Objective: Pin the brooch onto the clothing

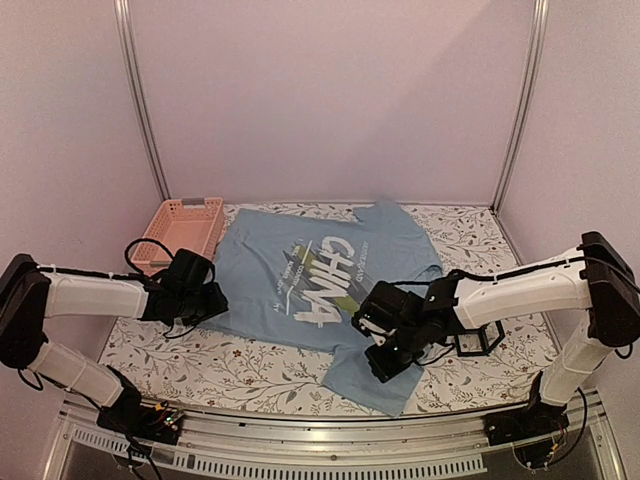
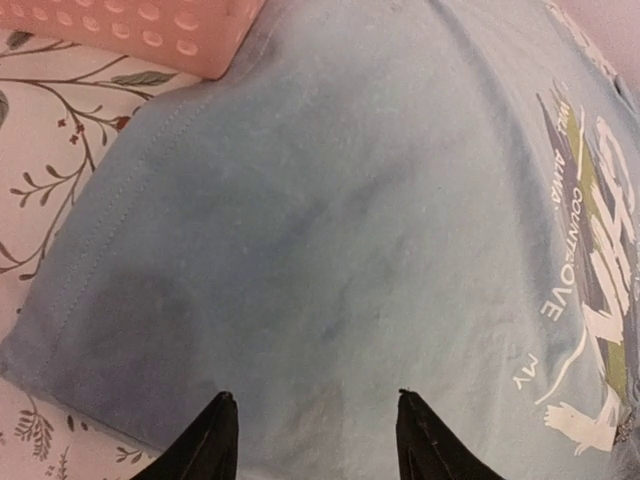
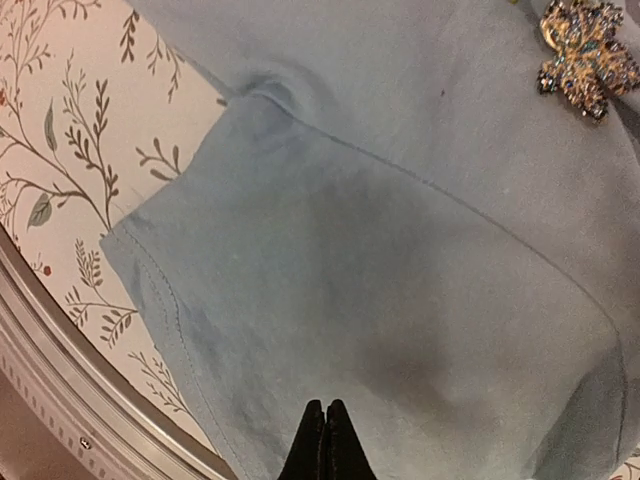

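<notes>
Right wrist view gave the clearest evidence. The brooch (image 3: 585, 55) lay on the blue T-shirt (image 3: 400, 250), ahead of the right gripper (image 3: 325, 443) and off to its right, well apart from the fingertips. Those fingers were pressed together with nothing visible between them, hanging over a sleeve. The sleeve hem and the flowered tablecloth (image 3: 70, 150) lay to their left.

The left gripper (image 2: 315, 425) was spread wide and held nothing, poised above plain blue cloth. The printed chest lay ahead and to its right, and the pink basket (image 2: 150, 25) ahead and to its left, just beside the shirt's edge.

From above, the brooch was too small to pick out. A black open frame was part of the right arm, behind the right gripper, beside that arm's wrist.

Since the brooch sat on the garment and neither gripper held it, carrying it to the shirt looked finished. Whether the pin actually passed through the fabric could not be told, because the back of the brooch was hidden and it may only have been resting there. If it was fastened, little would remain beyond drawing the arms clear. If not, the right gripper would probably need to part its fingers, reach forward and to its right, and press the piece home. The left gripper could steady the cloth meanwhile.
</notes>
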Controlling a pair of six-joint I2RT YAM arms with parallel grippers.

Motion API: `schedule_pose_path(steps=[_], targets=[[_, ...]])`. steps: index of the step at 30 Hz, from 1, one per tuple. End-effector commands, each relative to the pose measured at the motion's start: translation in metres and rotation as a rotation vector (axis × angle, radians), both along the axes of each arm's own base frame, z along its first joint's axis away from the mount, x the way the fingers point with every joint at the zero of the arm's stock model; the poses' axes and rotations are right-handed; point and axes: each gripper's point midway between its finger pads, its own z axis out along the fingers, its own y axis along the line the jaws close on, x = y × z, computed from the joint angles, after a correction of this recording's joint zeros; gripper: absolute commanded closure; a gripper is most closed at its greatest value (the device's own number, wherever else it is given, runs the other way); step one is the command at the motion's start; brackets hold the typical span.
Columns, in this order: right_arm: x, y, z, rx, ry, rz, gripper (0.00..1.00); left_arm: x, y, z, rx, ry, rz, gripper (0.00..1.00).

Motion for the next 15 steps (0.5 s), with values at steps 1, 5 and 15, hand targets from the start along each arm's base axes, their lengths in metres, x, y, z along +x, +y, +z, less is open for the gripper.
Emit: schedule_pose_path(steps=[1,5,15], targets=[[-0.019,-0.007,-0.009,-0.040,0.035,-0.125,1.00,0.003,0.003,-0.001,-0.006,0.065,0.085,0.45],[-0.031,-0.004,0.003,-0.039,0.008,-0.093,0.83,-0.009,0.026,-0.005,0.044,0.105,0.213,0.28],[-0.061,-0.050,-0.002,-0.239,0.069,-0.138,0.50,-0.020,0.074,-0.027,0.045,0.223,0.477,0.17]])
